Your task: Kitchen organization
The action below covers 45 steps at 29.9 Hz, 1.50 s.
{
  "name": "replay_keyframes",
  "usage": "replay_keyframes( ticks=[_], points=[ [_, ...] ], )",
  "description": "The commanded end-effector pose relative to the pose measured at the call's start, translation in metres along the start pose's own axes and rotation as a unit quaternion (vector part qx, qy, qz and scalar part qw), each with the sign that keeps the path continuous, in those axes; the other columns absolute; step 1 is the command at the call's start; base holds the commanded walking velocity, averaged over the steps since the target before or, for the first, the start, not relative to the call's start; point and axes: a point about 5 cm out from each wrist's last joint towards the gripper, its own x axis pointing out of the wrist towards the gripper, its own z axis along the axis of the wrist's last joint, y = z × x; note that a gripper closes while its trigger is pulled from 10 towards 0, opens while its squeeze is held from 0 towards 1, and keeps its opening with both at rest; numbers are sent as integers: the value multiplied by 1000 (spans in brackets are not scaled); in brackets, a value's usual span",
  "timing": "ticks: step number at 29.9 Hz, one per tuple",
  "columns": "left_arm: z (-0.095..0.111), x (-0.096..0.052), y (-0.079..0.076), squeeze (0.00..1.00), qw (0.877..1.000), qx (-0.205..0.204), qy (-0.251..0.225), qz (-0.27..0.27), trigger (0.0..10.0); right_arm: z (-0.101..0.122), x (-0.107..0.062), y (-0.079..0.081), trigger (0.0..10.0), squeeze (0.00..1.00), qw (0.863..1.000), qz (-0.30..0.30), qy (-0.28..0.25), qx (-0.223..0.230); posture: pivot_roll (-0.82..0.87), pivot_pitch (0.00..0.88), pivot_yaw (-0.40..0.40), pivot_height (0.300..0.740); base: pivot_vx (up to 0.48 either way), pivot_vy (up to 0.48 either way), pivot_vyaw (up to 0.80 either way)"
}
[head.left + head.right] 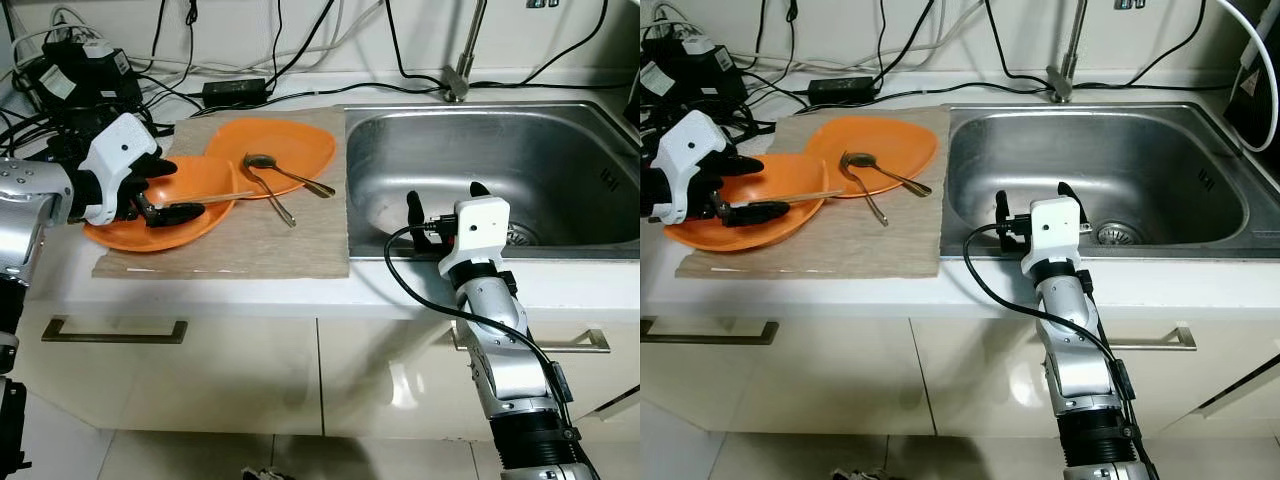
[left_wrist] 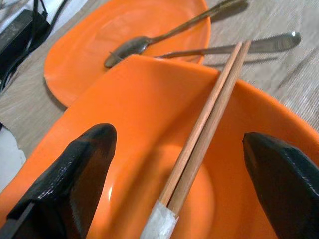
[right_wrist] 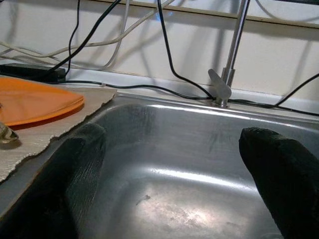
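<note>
Left pincer (image 1: 160,208) hangs over the near orange plate (image 1: 190,190), its two black fingers (image 2: 70,174) spread wide apart and closed on nothing. Between those fingers, in the left wrist view, a pair of wooden chopsticks (image 2: 207,127) lies across the plate, side by side, their paper-wrapped end nearest the pincer and their far ends resting over the plate's rim. The chopsticks touch neither finger.

Just beyond this plate, farther from the left pincer, sits a second orange plate (image 1: 290,145), its edge tucked under or against the first; I cannot tell which. A spoon (image 1: 285,175) rests with its bowl on that second plate and its handle running out onto the wood-grain mat (image 1: 300,245); a second piece of cutlery (image 1: 275,200) lies beside it, also partly on the mat. Both plates rest on the mat, which lies on the white bench (image 1: 200,295).

Right pincer (image 1: 445,205) is held at the near rim of the steel sink (image 1: 560,160), well apart from the plates. Its fingers (image 3: 279,179) stand wide open and hold nothing, pointing across the basin toward the tap (image 3: 227,74) at the back. The drain (image 1: 520,235) lies just beside this pincer, inside the basin.

Behind the left pincer, black cables and a power adapter (image 1: 233,92) crowd the back of the bench.
</note>
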Motion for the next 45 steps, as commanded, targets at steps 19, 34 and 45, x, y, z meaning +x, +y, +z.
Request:
replay_keyframes(
  ticks=[19,34,45],
  points=[
    [-15,14,3,0,999,15,19,44,0,-4,-1,2,10000,0,1000,6,9,1,-26,0,73,740,0,0,0],
    [-1,22,7,0,990,-14,-82,111,0,-5,-1,3,10000,0,1000,7,10,2,-28,0,70,740,0,0,0],
    [-9,28,-3,0,992,-21,-83,89,0,-6,-2,4,10000,0,1000,11,13,0,-32,0,65,740,0,0,0]
  ],
)
